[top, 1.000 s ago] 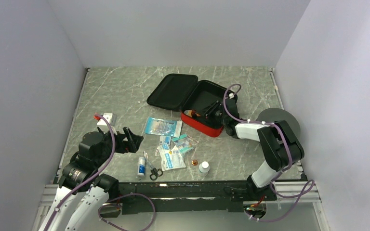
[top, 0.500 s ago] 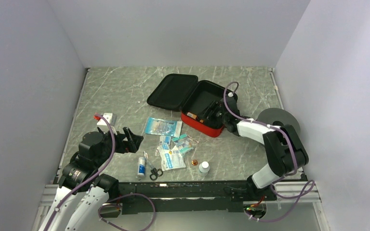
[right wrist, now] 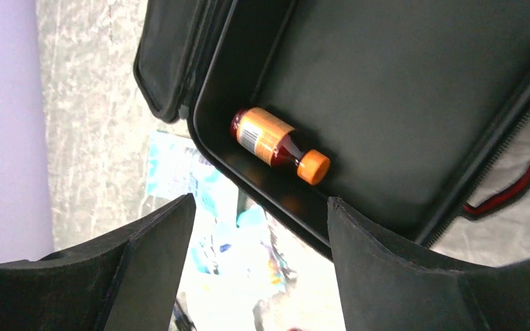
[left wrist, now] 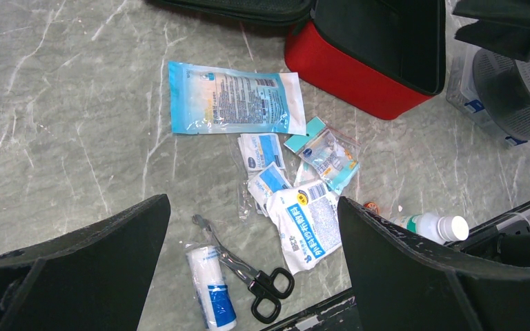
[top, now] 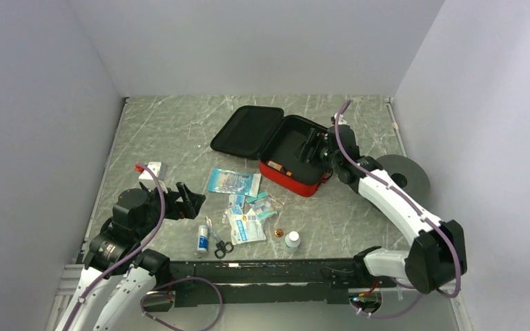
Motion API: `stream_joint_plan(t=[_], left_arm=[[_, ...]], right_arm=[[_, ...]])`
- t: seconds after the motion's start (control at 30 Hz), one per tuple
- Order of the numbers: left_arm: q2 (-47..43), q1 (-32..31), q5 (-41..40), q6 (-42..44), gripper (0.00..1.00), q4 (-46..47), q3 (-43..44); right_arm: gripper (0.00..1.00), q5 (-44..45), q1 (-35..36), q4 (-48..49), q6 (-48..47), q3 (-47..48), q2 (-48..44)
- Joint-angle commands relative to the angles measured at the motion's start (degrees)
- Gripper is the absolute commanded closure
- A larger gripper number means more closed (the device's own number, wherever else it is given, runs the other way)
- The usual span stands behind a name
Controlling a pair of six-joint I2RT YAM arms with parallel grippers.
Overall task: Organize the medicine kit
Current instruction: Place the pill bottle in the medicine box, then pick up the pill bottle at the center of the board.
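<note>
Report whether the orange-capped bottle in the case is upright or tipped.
Tipped: the bottle lies on its side on the medicine kit's black floor, near one wall.

Counted are one red soft-shell zip case (top: 297,181), one amber orange-capped bottle (right wrist: 276,145), one blue-and-white sachet (left wrist: 231,96), one pair of black-handled scissors (left wrist: 259,289), one white bandage roll (left wrist: 210,293), one white-capped bottle (left wrist: 431,226) and about five small overlapping packets (left wrist: 307,224).

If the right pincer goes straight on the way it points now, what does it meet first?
Probably the orange-capped bottle lying inside the medicine kit, seen straight ahead of the open right pincer. Depth is unclear, so it might land just beside it.
</note>
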Motion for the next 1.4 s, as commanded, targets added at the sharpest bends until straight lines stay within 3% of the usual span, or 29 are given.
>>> stream_joint_plan(t=[0.0, 0.27, 0.7, 1.37], left_arm=[[-0.14, -0.24, 0.59, -0.42, 0.01, 1.53, 1.53], [-0.01, -0.24, 0.29, -0.50, 0.01, 1.37, 1.56], [0.68, -0.24, 0.00, -0.40, 0.01, 0.92, 1.90], [0.32, -0.24, 0.45, -0.47, 0.01, 0.62, 2.15]], right_arm=[[0.27, 2.75, 0.76, -9.32, -8.09, 2.96, -5.41], [0.27, -0.54, 4.62, -14.23, -15.91, 1.76, -13.45], [0.25, 1.16, 21.07, -21.11, -23.98, 1.70, -18.75], [0.30, 18.99, 41.90, -33.58, -11.04, -1.41, -14.76]])
